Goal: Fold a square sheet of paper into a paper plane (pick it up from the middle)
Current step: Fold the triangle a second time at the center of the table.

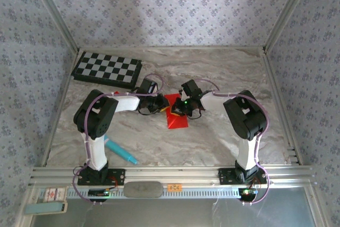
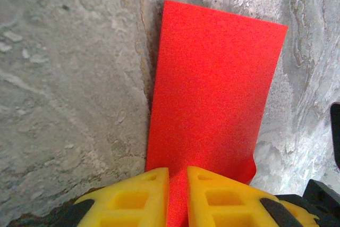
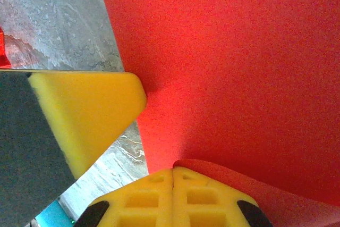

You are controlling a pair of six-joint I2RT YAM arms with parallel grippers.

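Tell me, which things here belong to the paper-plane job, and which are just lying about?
For the job: red paper sheet, lying between the two arms.
Lying about: chequered board at the back left; teal pen by the left arm.

**Red paper on veined grey marble**

The sheet of paper (image 1: 177,114) is plain bright red, with no pattern. The table (image 1: 212,142) is grey-beige marble with darker veins. The chessboard (image 1: 108,69) has black and white squares. The pen (image 1: 121,151) is teal. The walls (image 1: 159,9) carry blue-grey wallpaper with small repeated floral motifs. The left gripper (image 2: 178,176) and right gripper (image 3: 173,173) have yellow fingers.
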